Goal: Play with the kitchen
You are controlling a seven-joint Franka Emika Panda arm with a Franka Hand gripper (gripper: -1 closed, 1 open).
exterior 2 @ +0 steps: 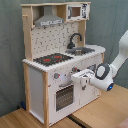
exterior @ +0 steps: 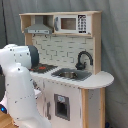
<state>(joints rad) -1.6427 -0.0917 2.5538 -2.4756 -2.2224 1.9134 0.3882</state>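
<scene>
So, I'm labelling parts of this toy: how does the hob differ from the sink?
The hob is a flat black panel with red rings; the sink is a grey sunken basin. A black tap stands behind the sink, none by the hob. Both sit in the kitchen countertop.

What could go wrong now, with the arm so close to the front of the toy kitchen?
1. In the second exterior view the gripper sits right at the front panel of the kitchen, next to the oven door. A small push forward could knock or shift the whole toy.
2. The knobs are just beside the gripper, so it might catch one unintentionally.
3. In the first exterior view the arm hides the kitchen's front, so contact there is hard to check.
</scene>
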